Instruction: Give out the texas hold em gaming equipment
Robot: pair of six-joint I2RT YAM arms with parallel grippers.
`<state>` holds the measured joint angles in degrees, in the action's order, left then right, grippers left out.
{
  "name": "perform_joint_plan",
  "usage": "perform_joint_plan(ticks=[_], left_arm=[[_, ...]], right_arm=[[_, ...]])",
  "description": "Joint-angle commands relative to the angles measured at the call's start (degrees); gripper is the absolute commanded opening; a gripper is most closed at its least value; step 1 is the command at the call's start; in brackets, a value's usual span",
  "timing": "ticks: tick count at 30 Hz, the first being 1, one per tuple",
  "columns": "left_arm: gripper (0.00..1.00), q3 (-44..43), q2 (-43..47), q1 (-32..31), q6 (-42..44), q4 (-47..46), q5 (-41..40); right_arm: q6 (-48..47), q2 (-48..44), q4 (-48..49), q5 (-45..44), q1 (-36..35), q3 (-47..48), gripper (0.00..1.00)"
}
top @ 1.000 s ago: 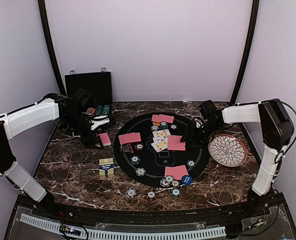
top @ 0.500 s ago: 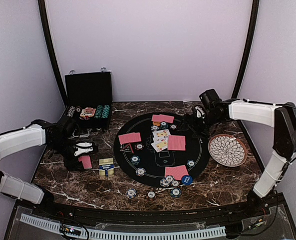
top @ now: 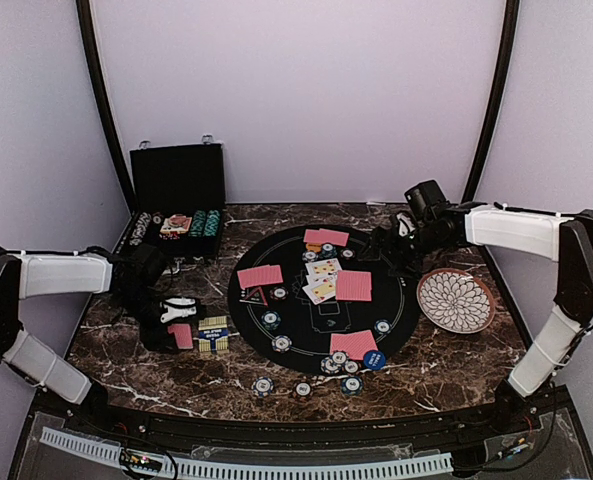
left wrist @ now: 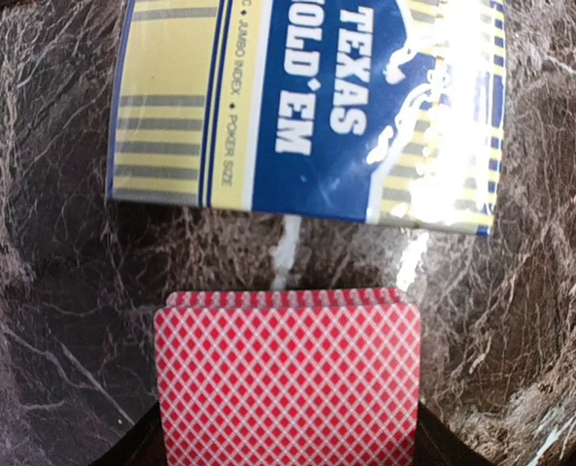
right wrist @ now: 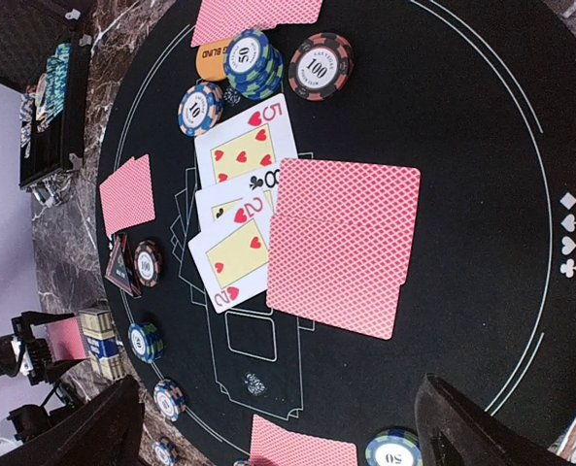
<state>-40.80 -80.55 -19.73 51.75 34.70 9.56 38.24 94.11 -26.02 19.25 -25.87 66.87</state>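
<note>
Red-backed cards [left wrist: 288,383] sit pinched in left gripper [top: 176,328] (right gripper [top: 392,252] spread wide).

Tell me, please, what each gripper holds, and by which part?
The left gripper holds red-backed cards by their two long edges; the right gripper, jaws open, holds nothing.

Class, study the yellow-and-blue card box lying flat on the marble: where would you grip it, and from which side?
Grip the card box across its two long edges, descending from straight above. It lies flat, so only those thin sides give opposing faces. The left end effector, shut on red-backed cards, sits close beside one long edge, so clearance there looks tight.
</note>
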Motion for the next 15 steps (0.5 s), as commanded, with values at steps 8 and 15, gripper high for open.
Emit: perform_joint_plan(ticks=[8, 15], left_arm=[[0.5, -1.31, -2.07, -3.95, -2.29, -2.53, 3.98], [0.92, -1.6, -0.6, -4.27, -2.38, -0.64, 2.26]], right_arm=[[1.12, -2.08, 2.69, -0.91, -0.41, -0.78, 0.98], [1.23, -2.39, 3.0, -1.05, -0.41, -0.57, 0.99]])
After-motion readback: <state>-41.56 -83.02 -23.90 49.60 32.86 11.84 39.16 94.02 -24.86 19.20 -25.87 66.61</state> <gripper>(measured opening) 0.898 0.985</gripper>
